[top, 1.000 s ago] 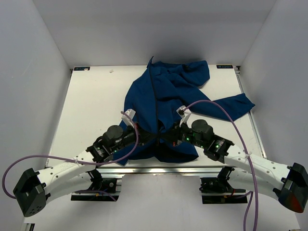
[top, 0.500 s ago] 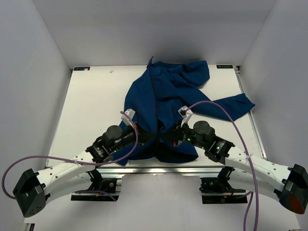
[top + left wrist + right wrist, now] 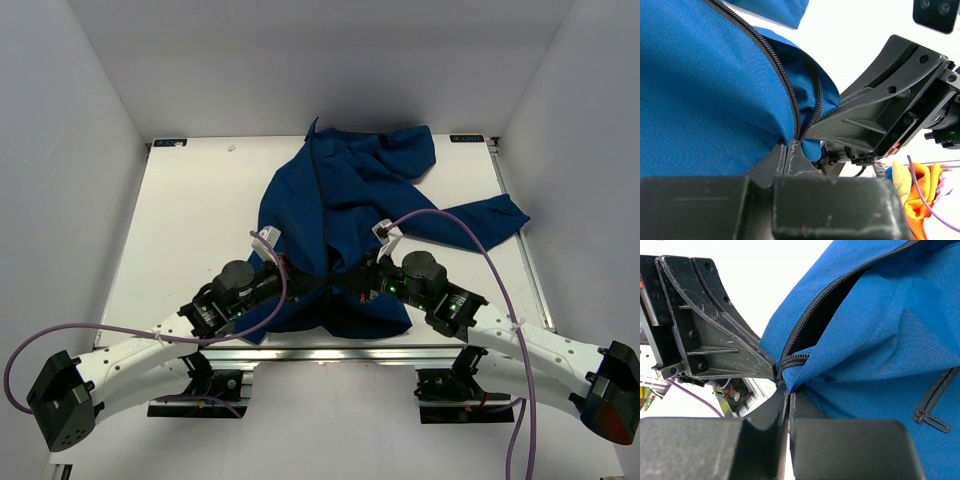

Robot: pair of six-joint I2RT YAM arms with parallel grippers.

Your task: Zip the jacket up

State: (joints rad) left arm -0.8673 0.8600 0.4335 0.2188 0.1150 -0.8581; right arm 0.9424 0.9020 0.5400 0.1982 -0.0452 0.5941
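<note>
The royal-blue jacket (image 3: 345, 200) lies spread on the white table (image 3: 190, 220), collar at the far side, its dark zipper line (image 3: 320, 200) running toward me. Both grippers meet at the near hem. My left gripper (image 3: 790, 149) is shut on the hem right at the bottom end of the zipper (image 3: 785, 75). My right gripper (image 3: 786, 389) is shut on the opposite zipper edge (image 3: 805, 335), where the front gapes and shows black lining (image 3: 825, 315). In the top view the left gripper (image 3: 300, 284) and right gripper (image 3: 350, 282) sit a few centimetres apart.
One sleeve (image 3: 480, 220) trails to the table's right edge. White walls enclose three sides. Purple cables (image 3: 470, 240) loop over both arms. A pocket zipper (image 3: 932, 407) shows on the right panel. Orange and yellow cloth (image 3: 920, 192) lies beyond the near edge.
The right arm has shifted slightly. Both grippers stay shut on the fabric.
</note>
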